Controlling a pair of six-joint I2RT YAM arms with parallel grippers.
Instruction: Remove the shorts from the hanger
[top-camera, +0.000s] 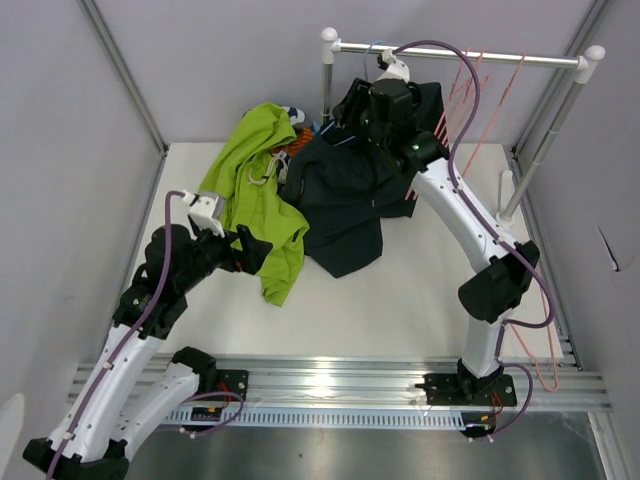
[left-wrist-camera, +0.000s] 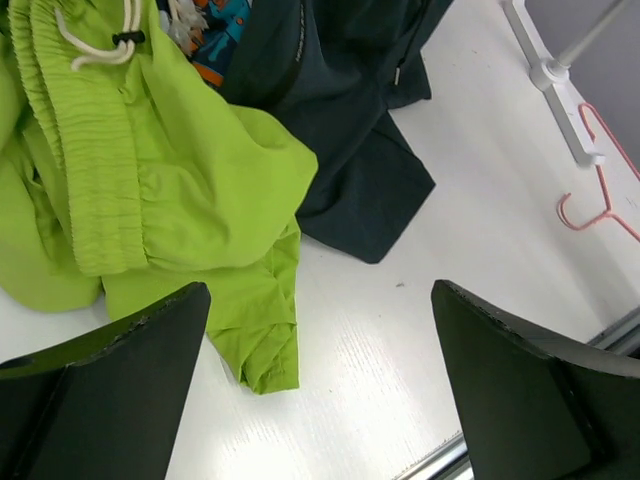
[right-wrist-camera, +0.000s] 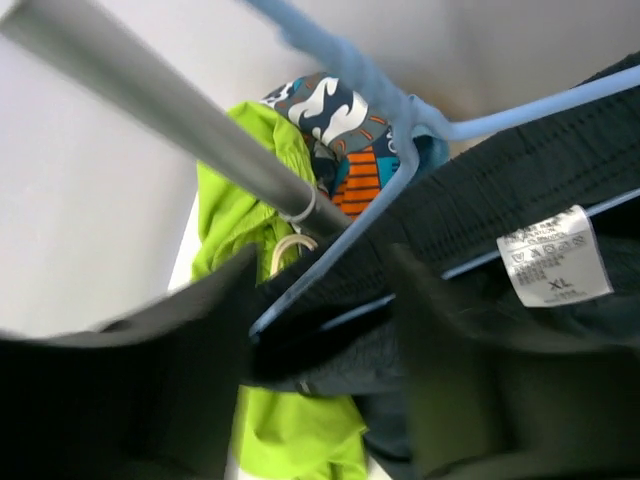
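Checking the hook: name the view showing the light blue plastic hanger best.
Right wrist: the light blue plastic hanger spans the frame, close up. Top external shows only slivers behind the right arm; left wrist shows none.

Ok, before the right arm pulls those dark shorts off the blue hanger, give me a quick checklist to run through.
1. The dark shorts on the blue hanger: ok, the waistband hangs on it.
2. The right gripper holding the waistband: cannot tell; its blurred fingers flank the fabric.
3. The right arm's cable clear of the rail: cannot tell; they cross in the top view.
4. The left gripper free: ok, open and empty above the table.
5. Landing spot: ok, bare table shows beside the lime green shorts.
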